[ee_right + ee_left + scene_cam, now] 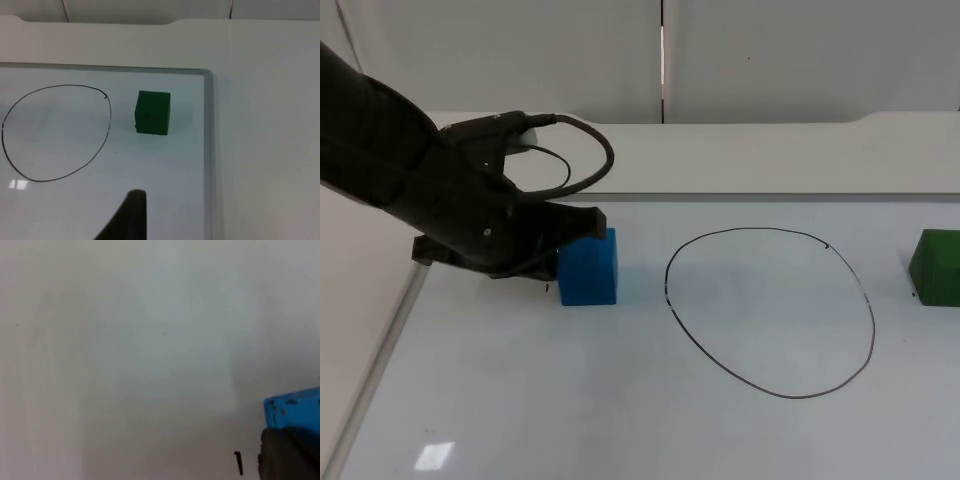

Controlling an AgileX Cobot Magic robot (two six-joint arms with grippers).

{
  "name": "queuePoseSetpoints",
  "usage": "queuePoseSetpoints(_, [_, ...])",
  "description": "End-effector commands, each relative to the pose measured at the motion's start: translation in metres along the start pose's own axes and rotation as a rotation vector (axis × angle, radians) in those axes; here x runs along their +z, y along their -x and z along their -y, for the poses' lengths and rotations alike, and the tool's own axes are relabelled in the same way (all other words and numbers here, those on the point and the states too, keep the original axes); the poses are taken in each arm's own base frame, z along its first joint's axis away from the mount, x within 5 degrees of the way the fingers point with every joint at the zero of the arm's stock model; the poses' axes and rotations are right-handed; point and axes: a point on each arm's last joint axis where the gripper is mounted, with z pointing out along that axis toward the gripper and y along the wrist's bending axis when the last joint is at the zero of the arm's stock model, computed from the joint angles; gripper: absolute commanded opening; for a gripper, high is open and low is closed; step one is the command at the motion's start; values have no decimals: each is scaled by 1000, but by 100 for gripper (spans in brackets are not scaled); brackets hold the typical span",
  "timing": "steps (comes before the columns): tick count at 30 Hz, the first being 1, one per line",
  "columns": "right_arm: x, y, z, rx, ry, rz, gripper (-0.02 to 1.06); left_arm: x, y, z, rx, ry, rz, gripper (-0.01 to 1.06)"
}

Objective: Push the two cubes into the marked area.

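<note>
1. The blue cube is seen on the white board, left of the drawn oval outline and apart from it.
2. The left gripper is pressed against the blue cube's left side; its fingers are shut.
3. The green cube is placed just right of the outline, outside it.
4. The right gripper is held above the board near the green cube, not touching it; its opening cannot be told.

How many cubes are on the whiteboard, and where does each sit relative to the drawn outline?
2. The blue cube sits outside the drawn outline on its left, against the left tool. The green cube sits outside on its right.
</note>
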Motion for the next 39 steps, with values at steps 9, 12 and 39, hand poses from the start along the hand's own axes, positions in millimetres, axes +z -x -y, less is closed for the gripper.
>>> queuePoseSetpoints(9, [1, -1, 0, 2, -3, 1, 105, 2, -4, 14, 9, -18, -3, 0])
queuePoseSetpoints(12, [1, -1, 0, 2, -3, 1, 105, 3, -5, 18, 26, -6, 4, 0])
queuePoseSetpoints(39, [1, -1, 0, 2, -3, 1, 105, 4, 1, 48, 90, -61, 28, 0])
